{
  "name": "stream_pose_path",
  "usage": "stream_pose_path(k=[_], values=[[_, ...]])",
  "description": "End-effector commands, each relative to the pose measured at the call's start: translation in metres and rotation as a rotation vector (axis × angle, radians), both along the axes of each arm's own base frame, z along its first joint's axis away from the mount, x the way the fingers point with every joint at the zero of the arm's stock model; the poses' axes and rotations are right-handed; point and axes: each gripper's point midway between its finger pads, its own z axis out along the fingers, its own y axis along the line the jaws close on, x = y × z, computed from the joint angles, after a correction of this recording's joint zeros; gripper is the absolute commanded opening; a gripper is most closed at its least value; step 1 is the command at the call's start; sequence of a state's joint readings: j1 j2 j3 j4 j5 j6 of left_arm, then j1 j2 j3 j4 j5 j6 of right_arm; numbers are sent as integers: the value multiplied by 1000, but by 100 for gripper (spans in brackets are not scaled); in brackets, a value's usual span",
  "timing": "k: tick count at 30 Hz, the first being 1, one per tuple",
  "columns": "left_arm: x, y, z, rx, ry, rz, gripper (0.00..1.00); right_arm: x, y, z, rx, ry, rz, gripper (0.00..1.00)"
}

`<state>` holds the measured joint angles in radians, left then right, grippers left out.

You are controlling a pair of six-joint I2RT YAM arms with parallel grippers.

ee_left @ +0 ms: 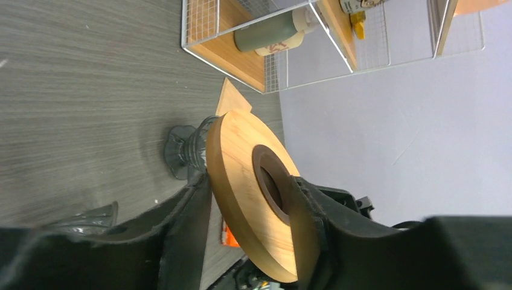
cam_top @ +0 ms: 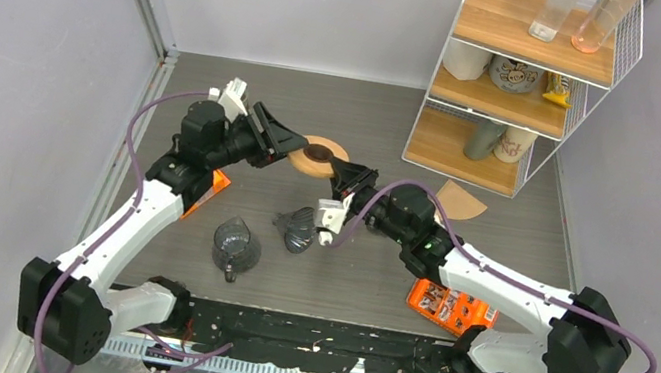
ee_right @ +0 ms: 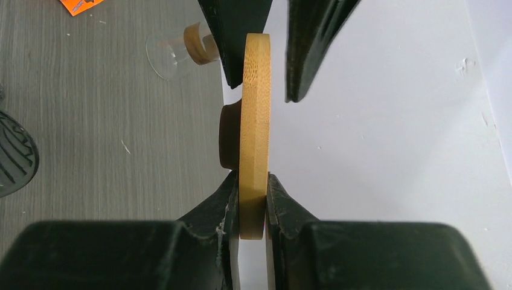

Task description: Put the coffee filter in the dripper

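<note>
A round wooden disc [cam_top: 321,160] with a dark centre ring is held in the air between both grippers. My right gripper [cam_top: 341,173] is shut on its near rim, as the right wrist view [ee_right: 253,187] shows, with the disc [ee_right: 255,109] edge-on. My left gripper [cam_top: 288,146] straddles the far rim, one finger [ee_right: 235,36] against it and the other a little apart. The left wrist view shows the disc [ee_left: 253,193] tilted between its fingers. The dark ribbed dripper [cam_top: 299,229] lies on the table below. The brown paper filter [cam_top: 459,201] lies flat by the shelf.
A wire and wood shelf [cam_top: 516,86] with cups and bottles stands at the back right. A dark glass vessel [cam_top: 235,247] lies left of the dripper. Orange packets lie at the left [cam_top: 212,189] and front right [cam_top: 451,308]. A clear glass with a wooden collar [ee_right: 181,51] lies under the left gripper.
</note>
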<state>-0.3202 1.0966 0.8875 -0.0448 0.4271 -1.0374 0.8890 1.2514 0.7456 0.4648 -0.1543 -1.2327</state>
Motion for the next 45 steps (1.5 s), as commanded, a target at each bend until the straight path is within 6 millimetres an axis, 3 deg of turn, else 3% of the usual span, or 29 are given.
stream_pose_path(k=[1,4,6,7,8,9,10,12,13,17,19,23,24,25,26,27,28,32,37,38,39,41,45], values=[[6,-4,23,-55,-72,-10,46,-5,11,38,71,-103,38,6],[5,-4,23,-54,-74,-11,23,-6,12,36,72,-94,38,9],[5,-2,21,-51,-74,0,1,-6,12,34,73,-86,36,13],[5,-1,20,-50,-73,5,0,-7,11,33,75,-80,36,15],[4,0,21,-52,-85,9,0,-7,11,33,84,-67,34,24],[4,1,22,-54,-99,14,0,-7,10,34,91,-61,33,35],[4,2,21,-56,-109,23,0,-8,10,32,98,-39,33,54],[4,7,23,-57,-127,52,0,-12,9,32,112,-11,47,75],[4,9,23,-57,-135,64,0,-16,10,29,108,15,63,82],[-1,15,34,-77,-192,92,0,-29,13,29,121,67,127,94],[-4,18,37,-72,-204,105,0,-36,15,29,122,88,163,99],[-10,30,37,-34,-215,153,0,-58,20,25,68,164,271,95],[-13,34,37,-22,-218,164,0,-70,22,10,3,213,323,95],[-16,39,37,-7,-222,176,0,-75,23,13,-23,217,351,95],[-19,44,37,3,-227,193,0,-85,21,-6,-102,262,392,95],[-24,50,31,25,-211,209,0,-89,21,-4,-127,265,413,95],[-29,56,28,45,-205,228,0,-97,17,-16,-188,286,446,95],[-56,82,17,128,-192,297,0,-105,13,-13,-207,302,488,96],[-95,109,-26,249,-91,344,0,-83,12,20,-5,441,376,96],[-100,113,-37,264,-67,359,0,-74,15,39,72,426,356,95],[-105,117,-46,269,-46,371,0,-59,11,43,159,516,276,95],[-115,121,-64,280,-3,382,0,-31,4,78,381,556,191,95],[-129,135,-86,300,43,437,0,15,-15,101,639,713,34,95]])
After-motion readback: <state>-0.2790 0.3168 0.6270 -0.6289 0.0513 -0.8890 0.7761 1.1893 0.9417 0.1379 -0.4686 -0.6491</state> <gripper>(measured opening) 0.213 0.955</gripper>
